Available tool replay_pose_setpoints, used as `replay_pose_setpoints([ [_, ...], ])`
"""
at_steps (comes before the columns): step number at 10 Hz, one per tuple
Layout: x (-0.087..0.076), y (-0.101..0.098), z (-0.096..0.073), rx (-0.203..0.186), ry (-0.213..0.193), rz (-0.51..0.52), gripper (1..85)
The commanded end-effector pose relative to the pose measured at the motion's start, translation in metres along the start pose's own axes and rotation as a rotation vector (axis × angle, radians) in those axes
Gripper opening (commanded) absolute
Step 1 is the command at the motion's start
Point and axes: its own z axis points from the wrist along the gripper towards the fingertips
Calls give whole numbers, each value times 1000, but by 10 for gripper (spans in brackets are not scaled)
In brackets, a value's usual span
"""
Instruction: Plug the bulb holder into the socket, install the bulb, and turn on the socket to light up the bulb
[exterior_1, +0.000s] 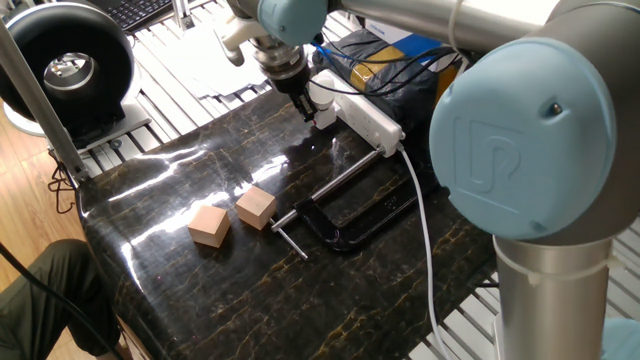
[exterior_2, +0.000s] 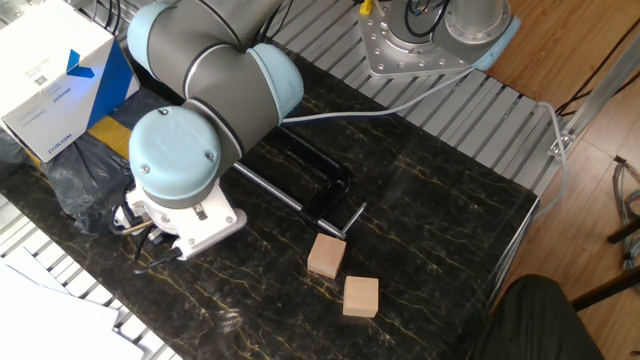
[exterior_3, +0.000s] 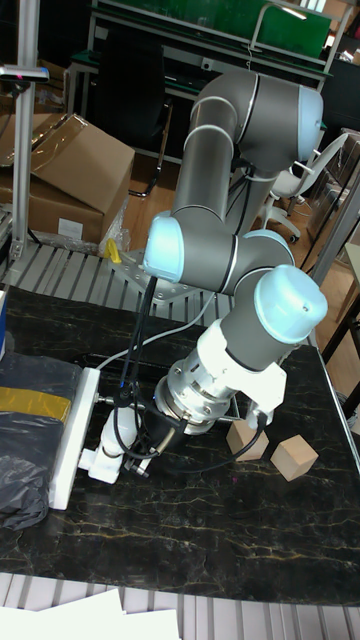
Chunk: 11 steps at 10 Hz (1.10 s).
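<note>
Reaching toward the far end of the dark marble-patterned table (exterior_1: 200, 290), the gripper (exterior_1: 309, 108) hangs at the far tip of the socket (exterior_1: 368, 118), right by the bulb (exterior_1: 322, 100) that appears seated in the bulb holder (exterior_1: 325, 119) at that end. In the tall fixed view its dark fingers (exterior_3: 152, 434) sit closed together just beside the white bulb-and-holder piece, not around it.

As a judgement, the bulb is light, smooth and fragile: it should be taken around its widest part, or better at its white base, with a soft squeeze, since glass or thin plastic slips and cracks under a hard pinch. The holder is a stiff little plastic cube, best held on two flat sides. The socket is rigid and light enough to slide when pushed; its thick white cable (exterior_1: 421, 215) trails toward the near right edge.

Farther out, a black clamp (exterior_1: 345, 215) lies open on the table, with two wooden cubes (exterior_1: 232, 217) to its left. At the far left of the other fixed view a white cardboard box (exterior_2: 55, 75) carries a blue mark and a small label too fine to read. An embossed logo on the arm's joint cap (exterior_1: 525, 130) looks like "UR".
</note>
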Motion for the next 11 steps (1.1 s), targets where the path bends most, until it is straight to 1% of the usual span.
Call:
replay_pose_setpoints([
  [1, -1, 13, 0, -41, 1, 7, 10],
  [3, 5, 11, 1, -30, 23, -2, 10],
  [4, 6, 11, 1, -27, 26, -5, 10],
  [5, 9, 8, 1, -17, 34, -7, 10],
  [7, 16, 6, -6, -14, 52, -10, 10],
  [8, 21, 2, -8, 1, 67, -14, 10],
  [10, 18, 0, -8, 5, 71, -8, 10],
  [11, 13, 3, -11, 9, 76, 8, 10],
])
